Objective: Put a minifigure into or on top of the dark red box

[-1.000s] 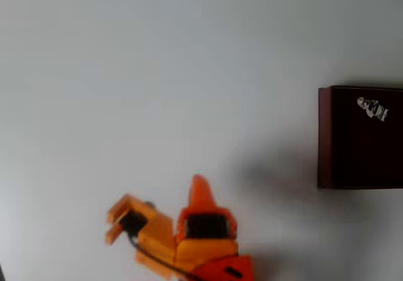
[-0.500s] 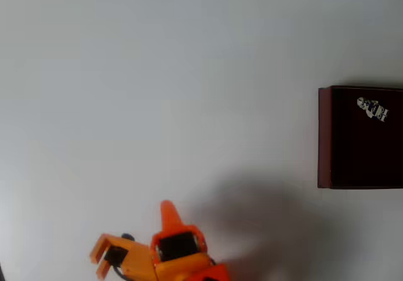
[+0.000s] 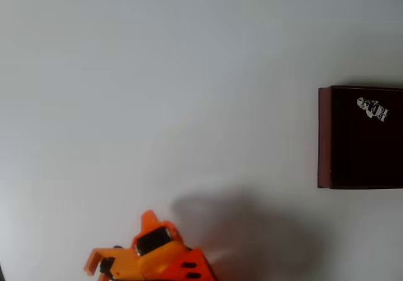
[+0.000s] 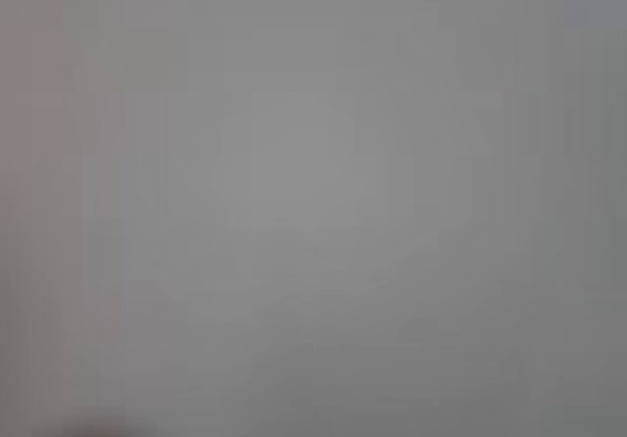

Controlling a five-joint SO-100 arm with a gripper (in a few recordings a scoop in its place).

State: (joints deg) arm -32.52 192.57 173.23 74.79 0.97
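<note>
Minifigure [image 3: 373,108] already on its target, so, by judgement, little left except a clean parking of the arm. Nearest, at the bottom edge of the overhead view: orange gripper [image 3: 148,219], tip pointing up the picture. Impossible to tell whether the claw is apart or together. Wrist view just a plain grey blur, no help. Next, wide bare white table [image 3: 157,73], with a soft shadow beside the arm. Farthest, at the right edge: dark red box [image 3: 324,136], and on its almost black top, toward the upper right, the small white-grey figure lying flat, well apart from the arm. Best to park slowly and away from the box, with no sweep to the right, so as not to knock the figure off.
</note>
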